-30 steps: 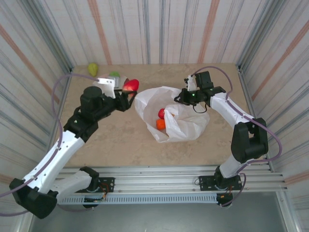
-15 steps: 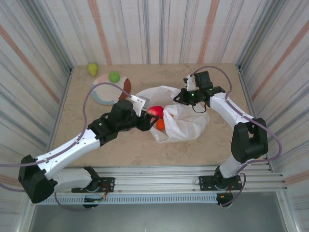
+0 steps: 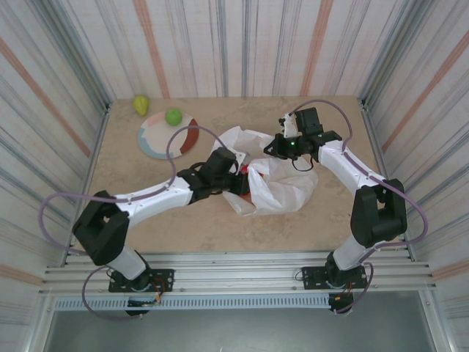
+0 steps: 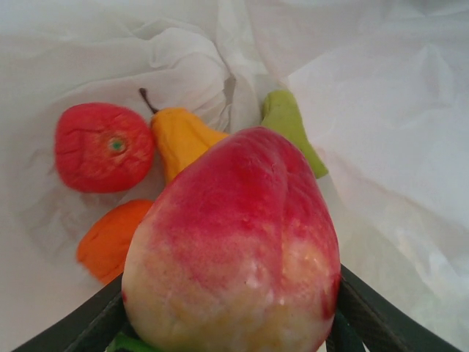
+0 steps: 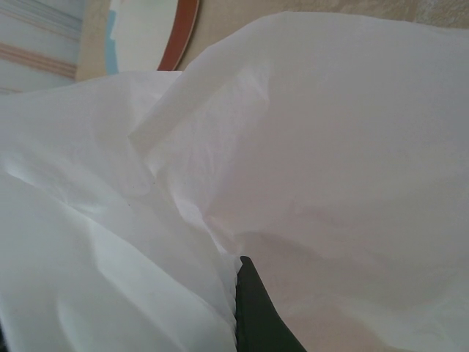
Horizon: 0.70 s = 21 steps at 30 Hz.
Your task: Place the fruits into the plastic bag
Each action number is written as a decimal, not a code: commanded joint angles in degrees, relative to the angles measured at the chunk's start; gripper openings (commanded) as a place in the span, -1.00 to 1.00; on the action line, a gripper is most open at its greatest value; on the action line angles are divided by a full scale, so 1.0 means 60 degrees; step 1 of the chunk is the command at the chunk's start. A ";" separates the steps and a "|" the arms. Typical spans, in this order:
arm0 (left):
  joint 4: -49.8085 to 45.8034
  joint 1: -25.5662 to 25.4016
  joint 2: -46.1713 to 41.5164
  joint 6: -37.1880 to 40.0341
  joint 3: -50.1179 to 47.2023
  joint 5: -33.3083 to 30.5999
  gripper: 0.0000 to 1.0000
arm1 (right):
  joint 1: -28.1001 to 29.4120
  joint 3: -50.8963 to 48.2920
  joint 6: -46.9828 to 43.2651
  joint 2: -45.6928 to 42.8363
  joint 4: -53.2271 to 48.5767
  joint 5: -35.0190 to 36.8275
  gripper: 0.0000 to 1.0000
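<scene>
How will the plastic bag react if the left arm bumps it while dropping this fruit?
Probably floppy: the plastic bag is thin, crinkled film slumped on the table. It looks light, so a nudge may fold or slide it. The right gripper pinching its rim and the fruits inside should anchor it somewhat.

plastic bag (image 4: 381, 110) walls close around, fruits (image 4: 183, 136) (four) ahead — little room

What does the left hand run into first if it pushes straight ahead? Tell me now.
Carrying the red-and-yellow fruit, the left hand points into the bag. Straight ahead the fruit would likely nudge the yellow pear first, with the green fruit close beside it; depth is hard to judge.
</scene>
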 commanded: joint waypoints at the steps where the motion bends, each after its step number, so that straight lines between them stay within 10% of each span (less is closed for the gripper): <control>1: 0.0525 -0.0121 0.0621 -0.0108 0.0547 0.0162 0.20 | 0.0079 0.0241 0.0186 -0.0245 -0.0087 0.0044 -1.00; 21: 0.0672 -0.0135 0.0797 0.0321 0.0773 0.0281 0.65 | -0.0009 0.0091 0.0124 -0.0158 -0.0056 0.0036 -1.00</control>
